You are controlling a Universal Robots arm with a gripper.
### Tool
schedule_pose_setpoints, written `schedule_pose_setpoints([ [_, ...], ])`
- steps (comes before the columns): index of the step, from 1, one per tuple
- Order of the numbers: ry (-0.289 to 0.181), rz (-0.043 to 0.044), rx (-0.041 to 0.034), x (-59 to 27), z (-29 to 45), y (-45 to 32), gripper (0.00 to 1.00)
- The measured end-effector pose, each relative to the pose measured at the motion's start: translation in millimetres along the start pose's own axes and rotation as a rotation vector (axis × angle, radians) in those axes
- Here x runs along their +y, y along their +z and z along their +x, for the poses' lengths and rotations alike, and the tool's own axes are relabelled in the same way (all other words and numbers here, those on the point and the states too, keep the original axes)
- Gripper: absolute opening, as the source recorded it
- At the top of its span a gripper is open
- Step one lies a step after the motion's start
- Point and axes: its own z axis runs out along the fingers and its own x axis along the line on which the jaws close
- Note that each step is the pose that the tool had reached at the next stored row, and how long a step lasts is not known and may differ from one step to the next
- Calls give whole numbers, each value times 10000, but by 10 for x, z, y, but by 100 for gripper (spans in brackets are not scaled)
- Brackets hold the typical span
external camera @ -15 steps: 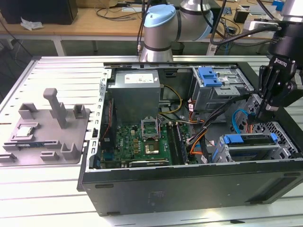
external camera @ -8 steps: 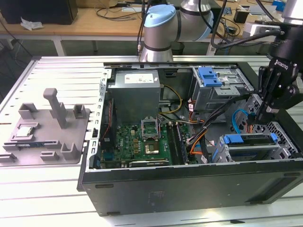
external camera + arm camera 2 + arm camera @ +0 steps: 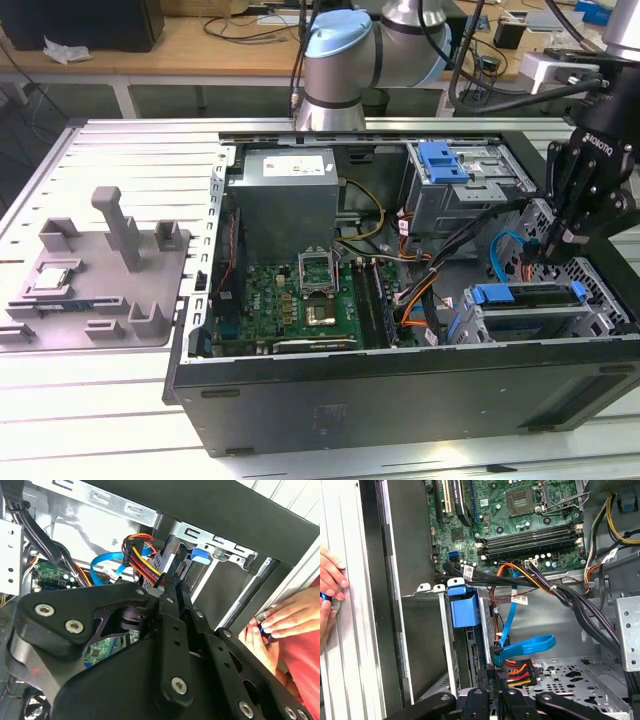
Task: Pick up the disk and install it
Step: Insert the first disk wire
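The disk (image 3: 520, 297), edged by its blue bracket, sits inside the metal drive cage (image 3: 540, 320) at the near corner of the open computer case, on the exterior view's right. Its blue bracket tab also shows in the first wrist view (image 3: 465, 609) and the second wrist view (image 3: 199, 555). My gripper (image 3: 537, 255) hangs just above the cage's cable end. In both wrist views the gripper (image 3: 492, 694) (image 3: 176, 586) has its fingers close together, tips by the disk's connector end. Something thin is held between them.
Red, orange and black power wires (image 3: 517, 670) and a blue data cable (image 3: 530, 645) crowd the space by the fingertips. The motherboard (image 3: 300, 295) and power supply (image 3: 285, 200) fill the case's left half. A person's hands hold a small blue thing beyond the case. A grey fixture (image 3: 95, 270) lies left.
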Motion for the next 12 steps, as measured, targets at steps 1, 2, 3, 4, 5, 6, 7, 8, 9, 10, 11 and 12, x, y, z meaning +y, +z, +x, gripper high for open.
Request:
schedule_pose_setpoints([
  [1, -53, 10, -42, 2, 12, 2, 16],
  [2, -89, 16, -69, 3, 19, 4, 16],
  [3, -146, 26, -103, 5, 30, 6, 16],
  [4, -216, 40, -142, 8, 44, 9, 16],
  [5, -259, 48, -168, 10, 53, 11, 16],
  [6, -296, 55, -190, 12, 60, 13, 16],
  [7, -393, 75, -245, 16, 83, 17, 16],
  [8, -541, 105, -348, 22, 118, 24, 16],
  [9, -611, 118, -414, 22, 132, 27, 16],
  [10, -648, 125, -455, 22, 139, 29, 16],
  [11, -684, 132, -496, 23, 146, 31, 16],
  [12, -753, 146, -590, 22, 165, 35, 16],
])
